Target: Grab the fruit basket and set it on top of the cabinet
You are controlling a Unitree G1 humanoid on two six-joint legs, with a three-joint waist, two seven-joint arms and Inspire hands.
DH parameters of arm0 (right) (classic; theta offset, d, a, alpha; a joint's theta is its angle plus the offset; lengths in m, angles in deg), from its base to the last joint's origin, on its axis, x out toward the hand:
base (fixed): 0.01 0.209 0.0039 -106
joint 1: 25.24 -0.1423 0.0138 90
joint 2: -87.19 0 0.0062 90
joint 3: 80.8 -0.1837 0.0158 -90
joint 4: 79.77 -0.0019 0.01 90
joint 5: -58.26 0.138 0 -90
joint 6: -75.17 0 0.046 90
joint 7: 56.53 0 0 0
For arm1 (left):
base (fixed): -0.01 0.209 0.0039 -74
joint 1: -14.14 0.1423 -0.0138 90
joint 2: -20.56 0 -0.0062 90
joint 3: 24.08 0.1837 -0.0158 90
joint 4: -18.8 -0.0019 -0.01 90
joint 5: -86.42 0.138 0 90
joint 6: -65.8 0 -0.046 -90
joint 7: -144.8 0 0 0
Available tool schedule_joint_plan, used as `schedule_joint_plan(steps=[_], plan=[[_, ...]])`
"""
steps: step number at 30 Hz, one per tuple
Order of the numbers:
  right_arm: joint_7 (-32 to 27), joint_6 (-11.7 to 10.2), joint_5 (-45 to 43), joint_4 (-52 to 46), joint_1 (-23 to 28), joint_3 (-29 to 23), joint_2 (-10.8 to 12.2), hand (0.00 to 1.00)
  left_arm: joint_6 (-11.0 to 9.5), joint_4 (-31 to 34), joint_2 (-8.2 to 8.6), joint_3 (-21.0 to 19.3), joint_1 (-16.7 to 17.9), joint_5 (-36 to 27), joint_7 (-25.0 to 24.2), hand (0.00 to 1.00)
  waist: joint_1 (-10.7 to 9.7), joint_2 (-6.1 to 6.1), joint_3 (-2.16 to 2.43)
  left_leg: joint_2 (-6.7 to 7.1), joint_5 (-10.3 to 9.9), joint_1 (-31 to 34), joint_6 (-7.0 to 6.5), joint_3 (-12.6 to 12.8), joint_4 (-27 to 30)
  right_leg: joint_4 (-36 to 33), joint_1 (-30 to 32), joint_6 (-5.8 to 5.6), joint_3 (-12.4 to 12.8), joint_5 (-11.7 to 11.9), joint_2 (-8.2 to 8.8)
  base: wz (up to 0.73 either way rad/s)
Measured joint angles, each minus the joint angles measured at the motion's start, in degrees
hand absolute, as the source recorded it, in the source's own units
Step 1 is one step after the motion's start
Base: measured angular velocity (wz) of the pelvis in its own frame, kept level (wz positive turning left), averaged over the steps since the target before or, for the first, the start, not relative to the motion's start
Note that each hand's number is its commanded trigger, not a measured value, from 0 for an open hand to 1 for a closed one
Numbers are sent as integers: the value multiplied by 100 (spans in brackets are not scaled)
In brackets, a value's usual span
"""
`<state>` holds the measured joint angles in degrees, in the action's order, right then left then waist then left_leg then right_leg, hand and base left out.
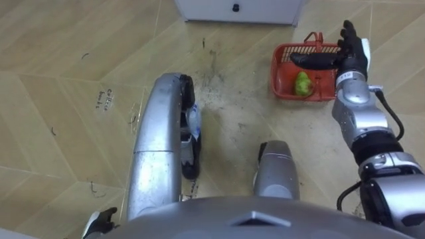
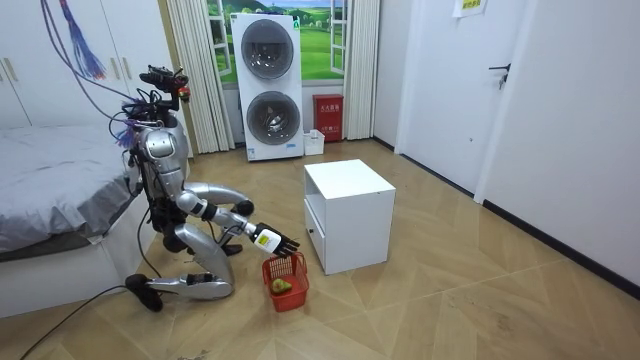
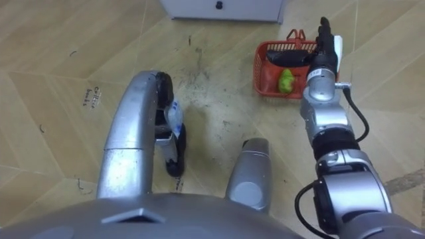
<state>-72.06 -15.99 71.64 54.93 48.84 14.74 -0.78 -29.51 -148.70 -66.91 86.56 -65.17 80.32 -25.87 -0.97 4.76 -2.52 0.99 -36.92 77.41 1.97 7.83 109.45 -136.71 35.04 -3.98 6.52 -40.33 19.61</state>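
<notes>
- left eye view: the red fruit basket (image 1: 277, 66) stands on the wooden floor (image 1: 66, 99), just short of a white cabinet (image 1: 236, 10) at the top edge.
- a green fruit (image 1: 303, 83) lies in the basket, and the right hand's long dark thumb stretches over the basket.
- the basket's red handle (image 1: 313, 38) stands upright at its far side.
- the right hand (image 1: 352, 53) is stretched over the basket's right rim, fingers straight and together, open and holding nothing. whether it touches the rim i cannot tell.
- a bit of the left hand (image 1: 99, 222) shows at the lower left corner, well apart from the basket. how it is held i cannot tell.
- right eye view: the same straight fingers point past the right end of the handle, with the forearm running back from the basket's right side.
- room view: the robot kneels low on the floor between a bed (image 2: 50, 190) and the white cabinet, its right arm reaching out to the room view's right.
- there the hand hangs flat just above the basket, which sits on the floor near the cabinet's front corner.
- two stacked washing machines (image 2: 268, 85) stand by the far window, and a white door (image 2: 445, 80) is on the room view's right.
</notes>
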Motion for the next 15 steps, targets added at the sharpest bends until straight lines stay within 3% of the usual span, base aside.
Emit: schedule_joint_plan(steps=[15], plan=[[8,-1,-7,29,21,208,-200,0,-6,229,-3,33,18,-4,4,0,6,6,-1,-20,5,-3,9,-27,23,-9,-22,-11,-4,-6,-55,0]])
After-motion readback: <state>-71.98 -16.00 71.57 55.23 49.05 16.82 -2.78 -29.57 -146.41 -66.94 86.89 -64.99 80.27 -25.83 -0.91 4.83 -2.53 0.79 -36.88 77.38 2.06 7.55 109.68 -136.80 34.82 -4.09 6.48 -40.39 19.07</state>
